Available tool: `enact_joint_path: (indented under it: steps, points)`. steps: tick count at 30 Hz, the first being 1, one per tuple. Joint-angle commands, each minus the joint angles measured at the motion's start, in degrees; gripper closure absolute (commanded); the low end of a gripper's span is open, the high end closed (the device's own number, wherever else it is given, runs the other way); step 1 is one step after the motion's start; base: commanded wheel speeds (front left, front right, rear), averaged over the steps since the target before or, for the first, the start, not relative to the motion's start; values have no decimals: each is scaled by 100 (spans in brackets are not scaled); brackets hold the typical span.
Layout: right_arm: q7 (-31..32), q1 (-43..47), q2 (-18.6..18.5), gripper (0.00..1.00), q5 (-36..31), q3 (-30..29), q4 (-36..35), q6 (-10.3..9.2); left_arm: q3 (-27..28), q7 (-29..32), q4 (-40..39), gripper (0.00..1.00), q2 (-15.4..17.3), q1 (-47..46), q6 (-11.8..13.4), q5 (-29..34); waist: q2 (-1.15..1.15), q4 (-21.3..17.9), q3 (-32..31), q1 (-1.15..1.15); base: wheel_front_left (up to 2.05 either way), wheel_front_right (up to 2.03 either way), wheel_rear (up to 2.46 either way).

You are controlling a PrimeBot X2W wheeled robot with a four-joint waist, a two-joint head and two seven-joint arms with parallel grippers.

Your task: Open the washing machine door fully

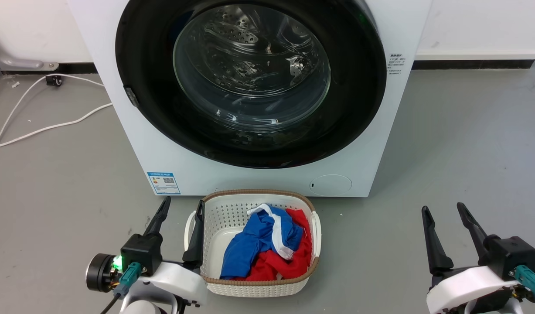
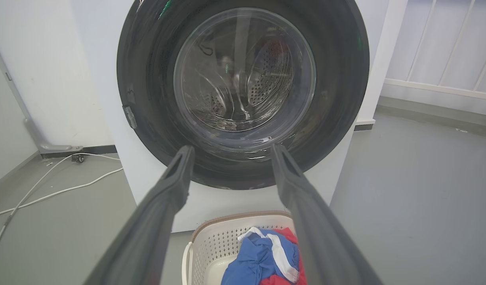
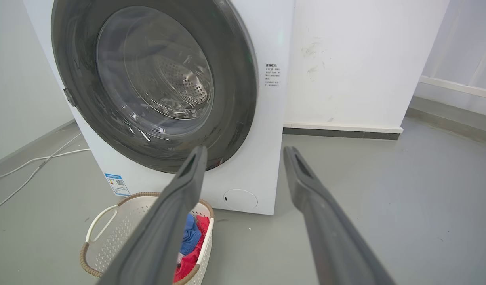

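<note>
Black door (image 1: 250, 83): looks shut.
Grippers: left gripper (image 1: 184, 200), right gripper (image 1: 442, 206) both spread, empty.
Left rim: hook catch (image 1: 131, 97), swing wide.

Grey floor (image 1: 468, 152) w/ washing machine, basket, cables.
Smooth grey floor, meets white wall at black skirting strip (image 1: 472, 64). White washing machine (image 1: 250, 179) stands on it at the back, by the wall. White laundry basket (image 1: 258, 192) w/ brown rim sits on floor just in front of machine's bottom edge, roughly centred; touching or not, can't tell. Two white cables (image 1: 53, 127) trail across floor left of machine, toward wall. Small black item (image 1: 53, 80) on floor by skirting near upper cable; too small to ID.
</note>
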Motion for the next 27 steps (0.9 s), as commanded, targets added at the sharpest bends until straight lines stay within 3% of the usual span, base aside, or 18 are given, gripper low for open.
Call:
enact_joint_path:
  steps: [1, 16, 17, 18, 19, 23, 27]
  points:
    - [-41, 33, 23, 0, 5, -3, 9, 0, 7, -15, 12, 0, -6, -80, -3, -6, 0, 2, 1, 0, 0, 0, 0]
    - [-101, -37, 23, 0, 184, -36, 128, 0, -2, -15, 109, 0, -1, -79, 33, -175, 0, 33, 0, 0, 0, 0, 0]
    - [-82, -33, 23, 4, 248, -49, 139, 0, -2, -15, 109, 0, -1, -76, 39, -187, 0, 33, -1, 0, 0, 0, 0]
    - [-74, -35, 23, 56, 266, -53, 143, 0, -5, -15, 110, 0, 0, -73, 43, -198, 0, 33, -3, 0, 0, 0, 0]
    - [-71, -37, 23, 100, 293, -56, 147, 0, -7, -15, 112, 0, 3, -70, 46, -205, 0, 33, -4, 0, 0, 0, 0]
    - [-37, -35, 23, 100, 461, -67, 179, 0, -2, -15, 120, 0, 14, -59, 69, -231, 0, 26, -12, 0, 0, 0, 0]
    - [38, -36, 23, 100, 1181, -89, 262, 0, -4, -15, 116, 0, 24, -61, 71, -256, 0, 20, -18, 0, 0, 0, 0]
